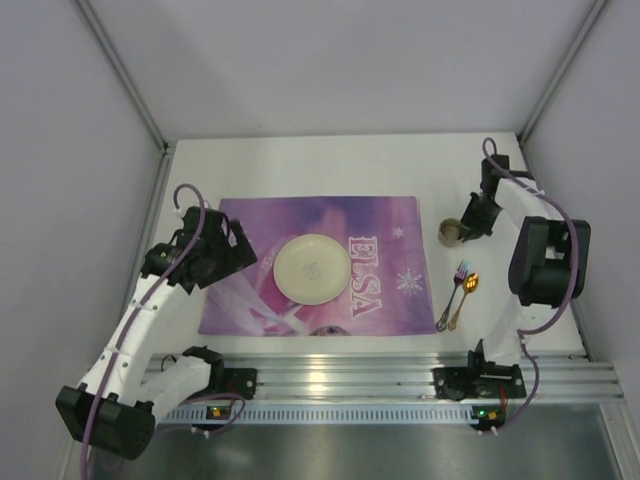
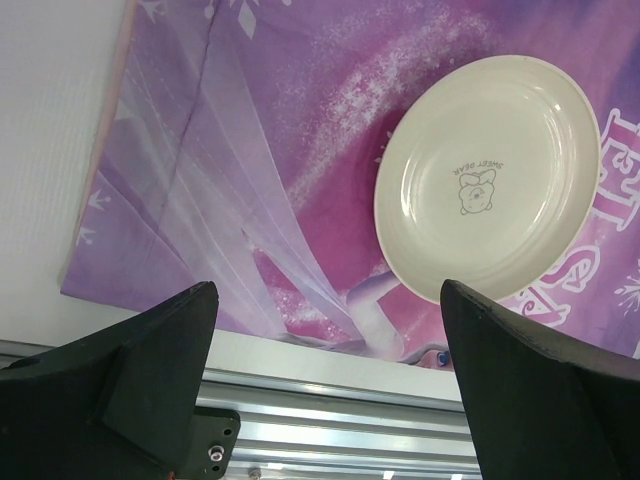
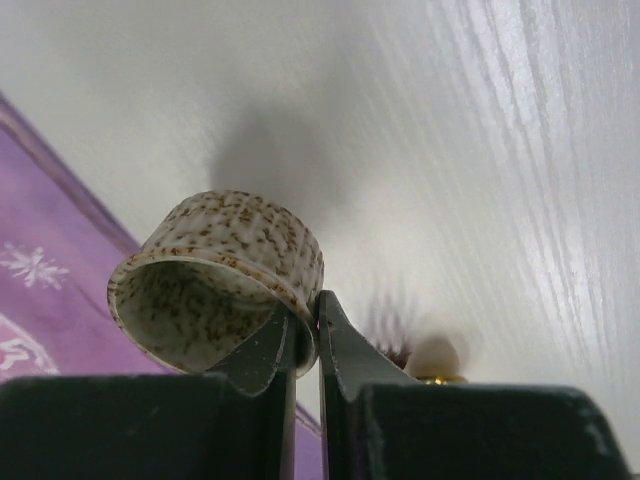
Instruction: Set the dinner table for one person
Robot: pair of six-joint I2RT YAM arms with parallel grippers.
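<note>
Where the left arm (image 1: 150, 320) is folded with its elbow low at the near left corner, its forearm is carried up to the left edge of the purple placemat (image 1: 390, 225), and the left fingers (image 2: 160, 370) are spread wide above the mat's near left part with nothing held between them. The right arm (image 1: 545, 260) is raised from its base at the near right and bent at the elbow, with the wrist turned back over the far right of the surface (image 1: 330, 165). The right fingers (image 3: 265, 360) are closed narrowly on the wall of the speckled cup (image 3: 230, 260), one inside the rim and one outside. The cup is seen tilted, just beyond the mat's far right corner; whether it rests on the surface cannot be told. One white surface is spread beneath everything, with a ribbed metal rail (image 1: 350, 375) along its near edge beside the arm bases. One placemat is laid at its middle. One cream plate (image 1: 312, 268) is set on the middle of the mat. One fork (image 1: 458, 285) and one gold spoon (image 1: 468, 290) are laid side by side on the surface just right of the mat. One cup is counted.
</note>
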